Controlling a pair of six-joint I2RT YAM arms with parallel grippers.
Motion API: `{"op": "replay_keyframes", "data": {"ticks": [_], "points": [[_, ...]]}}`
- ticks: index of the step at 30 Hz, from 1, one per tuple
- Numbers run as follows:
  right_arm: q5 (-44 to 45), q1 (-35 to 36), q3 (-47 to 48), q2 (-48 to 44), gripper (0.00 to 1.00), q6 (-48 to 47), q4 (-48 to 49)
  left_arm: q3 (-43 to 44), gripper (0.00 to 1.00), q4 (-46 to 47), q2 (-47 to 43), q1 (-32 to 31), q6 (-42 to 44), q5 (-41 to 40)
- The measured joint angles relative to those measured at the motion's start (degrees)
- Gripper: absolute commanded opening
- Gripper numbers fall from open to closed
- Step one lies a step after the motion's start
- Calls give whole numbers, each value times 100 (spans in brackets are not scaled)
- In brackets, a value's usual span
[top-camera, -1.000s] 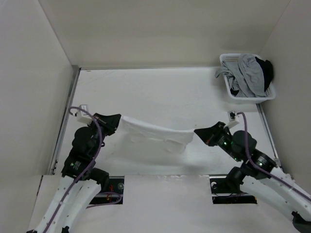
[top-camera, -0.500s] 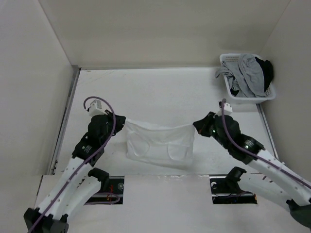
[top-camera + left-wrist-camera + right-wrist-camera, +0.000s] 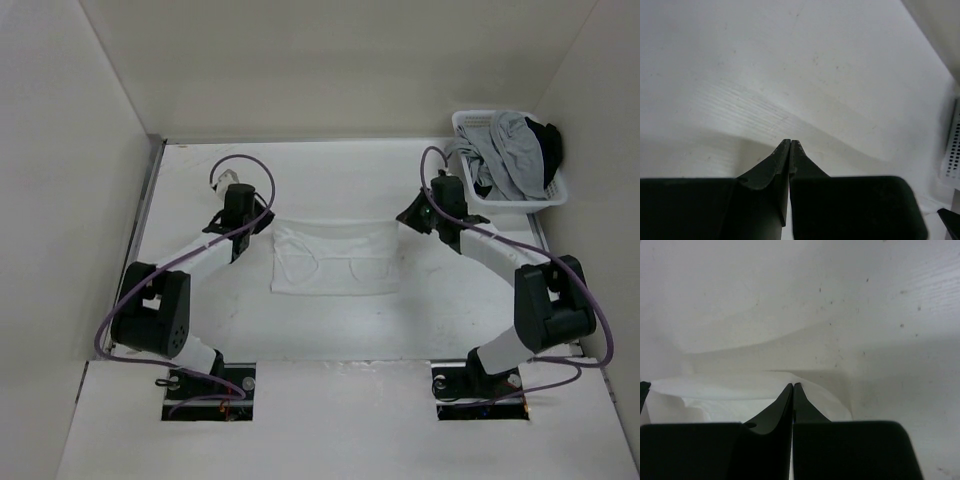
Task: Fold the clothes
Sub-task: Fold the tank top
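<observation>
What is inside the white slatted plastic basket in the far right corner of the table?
A crumpled pale grey garment spills over the rim of the white slatted plastic basket, with a black fabric item beside it. Anything beneath them is covered.

White slatted laundry basket [image 3: 505,203] sitting at table's [image 3: 330,180] far right corner, holding grey garment [image 3: 512,155] and dark garment [image 3: 548,145]

The garment [image 3: 335,262] is held up by its far edge between my left gripper [image 3: 262,222] and right gripper [image 3: 402,217]; the basket [image 3: 462,121] stands rear right.
</observation>
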Motion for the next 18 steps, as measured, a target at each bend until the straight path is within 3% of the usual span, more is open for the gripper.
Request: {"op": "replay_keyframes", "data": {"ticks": [5, 18], "points": [[-57, -85, -107, -127, 1, -33, 315, -72, 1, 501, -125, -15, 2, 48], [173, 481, -2142, -1934, 1, 129, 638, -2024, 1, 839, -2002, -199, -136, 144]]}}
